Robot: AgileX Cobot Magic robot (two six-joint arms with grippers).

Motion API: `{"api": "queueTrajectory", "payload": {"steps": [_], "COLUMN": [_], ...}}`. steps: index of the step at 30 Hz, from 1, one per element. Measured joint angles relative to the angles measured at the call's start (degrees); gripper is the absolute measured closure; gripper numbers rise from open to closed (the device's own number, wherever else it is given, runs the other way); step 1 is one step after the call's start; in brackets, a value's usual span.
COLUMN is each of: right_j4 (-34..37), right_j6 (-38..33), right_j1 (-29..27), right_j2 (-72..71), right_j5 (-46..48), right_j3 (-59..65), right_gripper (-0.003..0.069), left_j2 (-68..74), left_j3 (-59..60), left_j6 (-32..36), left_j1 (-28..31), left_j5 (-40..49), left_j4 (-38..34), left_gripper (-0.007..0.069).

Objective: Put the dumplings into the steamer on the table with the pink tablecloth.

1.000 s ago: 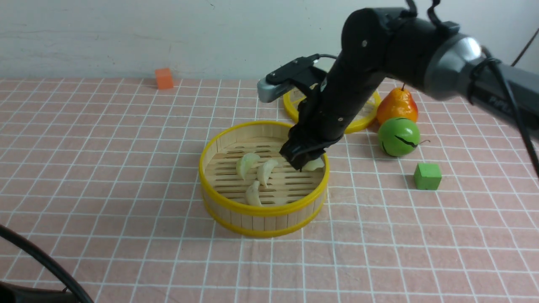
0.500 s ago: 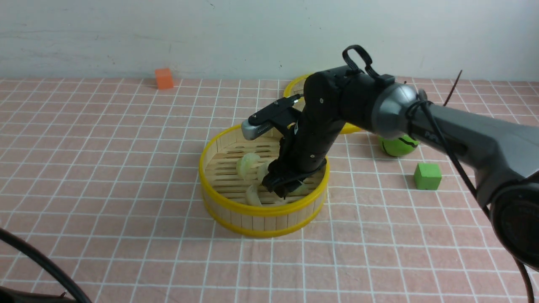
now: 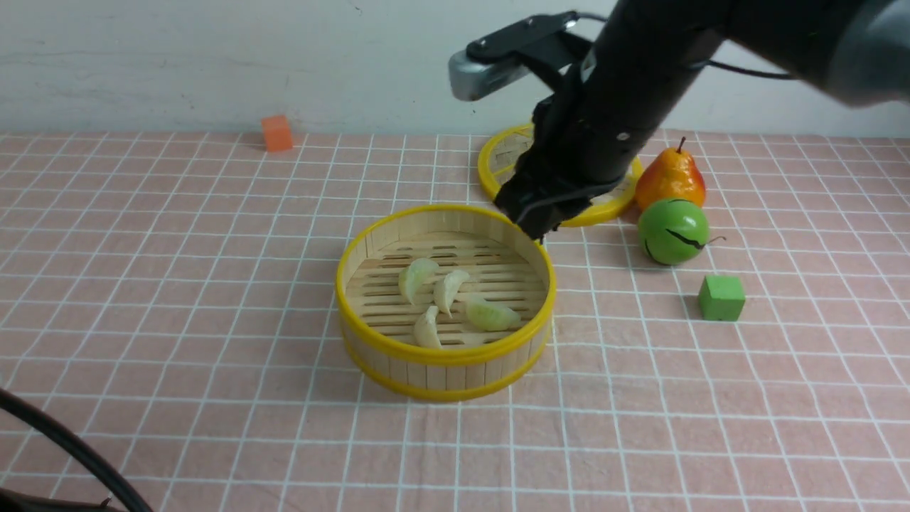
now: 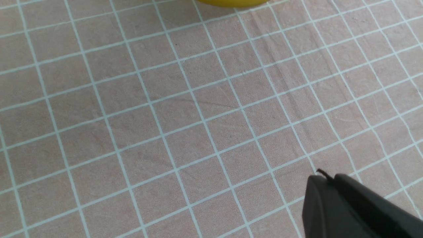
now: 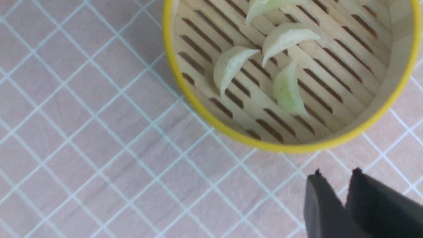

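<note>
The tabletop, covered by the pink tablecloth [image 3: 213,320], carries everything, and the steamer [image 3: 341,277] near its middle serves as the marker for the rest. The right arm [image 3: 640,85] reaches in from the steamer's far right. Its end effector [image 3: 533,224] hangs above the steamer's far-right rim, clear of the basket. In the right wrist view its tips [image 5: 337,172] are drawn almost together around a thin wedge of cloth, and they are pinching nothing. The left end effector [image 4: 327,177] is pressed together and empty over bare cloth, and only a sliver of the steamer's yellow rim shows at the edge of its wrist view.

Beyond the steamer, to the far right, the flat lid [image 3: 487,171] lies partly hidden behind the arm. A pear [image 3: 672,178] and a green ball [image 3: 673,231] sit further right of the steamer, with a green cube [image 3: 721,297] nearer than them. An orange cube [image 3: 276,132] sits well off to the far left.

All four dumplings [image 3: 448,288] rest on the steamer's slatted floor, clustered around its centre. They lie below the right end effector, on its near-left side. Three of them run roughly from far to near, and the greenish one [image 3: 490,315] lies more crosswise. The right arm is much the nearer of the two. By my reading nothing is left to load, so its next move need only be to back away.
</note>
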Motion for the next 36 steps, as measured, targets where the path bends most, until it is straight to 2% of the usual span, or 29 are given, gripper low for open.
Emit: {"api": "queueTrajectory", "payload": {"steps": [2,6,17,22,36], "right_j4": [0.00,0.16,6.87,8.61,3.50], "right_j6": [-0.23,-0.30,-0.35,-0.35,-0.35], "right_j1": [0.00,0.00,0.00,0.00,0.00], "right_j2": [-5.53,-18.32,-47.93,-54.57,-64.49], "right_j5": [0.17,-0.89,-32.04,-38.46,-37.31], "right_j3": [5.37,19.82,53.58,60.47,62.77], "right_gripper": [0.0663,0.0678,0.0676,0.0673,0.0680], "left_j2": [0.00,0.00,0.00,0.00,0.00], "left_j3": [0.00,0.00,0.00,0.00,0.00], "left_j6": [0.00,0.00,0.00,0.00,0.00], "left_j1": [0.00,0.00,0.00,0.00,0.00], "left_j5": [0.10,0.15,0.15,0.15,0.15], "left_j4": [0.00,0.00,0.00,0.00,0.00], "left_gripper": [0.0601,0.0594,0.0585,0.0575,0.0558]}}
